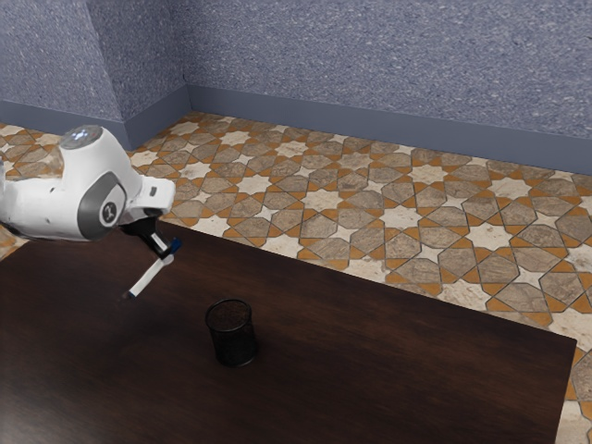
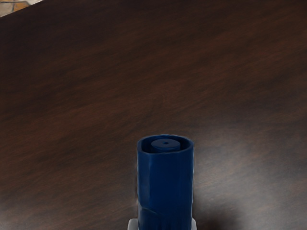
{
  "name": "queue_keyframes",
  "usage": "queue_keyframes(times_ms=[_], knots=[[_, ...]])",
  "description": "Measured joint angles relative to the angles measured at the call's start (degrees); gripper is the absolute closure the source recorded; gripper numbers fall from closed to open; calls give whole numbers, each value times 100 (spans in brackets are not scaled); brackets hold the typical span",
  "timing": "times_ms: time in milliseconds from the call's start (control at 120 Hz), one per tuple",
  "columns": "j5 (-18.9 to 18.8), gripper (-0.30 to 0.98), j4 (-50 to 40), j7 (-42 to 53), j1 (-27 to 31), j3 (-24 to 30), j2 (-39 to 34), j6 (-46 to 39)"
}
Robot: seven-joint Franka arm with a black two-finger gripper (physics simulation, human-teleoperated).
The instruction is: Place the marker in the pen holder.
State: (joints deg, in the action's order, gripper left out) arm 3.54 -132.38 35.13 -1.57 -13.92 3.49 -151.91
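In the exterior view my gripper (image 1: 166, 252) is shut on the marker (image 1: 148, 277), near its blue-cap end. The marker's white body slants down toward the exterior view's lower left, ending in a dark tip. The black mesh pen holder (image 1: 231, 335) stands upright on the table, apart from the marker, toward the exterior view's right and nearer the camera than my gripper. Close under the hand, the wrist view has the marker's blue cap (image 2: 165, 189) with its hollow end facing up.
The dark wooden table (image 1: 398, 361) extends around the holder, and its far edge runs behind it toward the exterior view's right. Beyond lie a patterned tile floor (image 1: 324, 201) and blue-grey walls (image 1: 388, 65).
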Motion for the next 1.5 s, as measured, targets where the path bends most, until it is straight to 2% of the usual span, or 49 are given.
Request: queue_keyframes(times_ms=[108, 208, 533, 825, 1208, 1458, 1500], knots=[[52, 79, 887, -41, -61, 765, 344, 96], [178, 79, 1502, -77, -191, 1230, 708, 88], [620, 79, 1623, -137, -178, 2284, 918, -739], [973, 76, 569, -100, -195, 2353, 332, -1092], [1310, 75, -924, -40, -172, 2336, -1075, -1134], [1461, 75, -1245, -10, -166, 2131, -1231, -1128], [1472, 66, -1271, -1, -169, 2119, -1229, -1118]])
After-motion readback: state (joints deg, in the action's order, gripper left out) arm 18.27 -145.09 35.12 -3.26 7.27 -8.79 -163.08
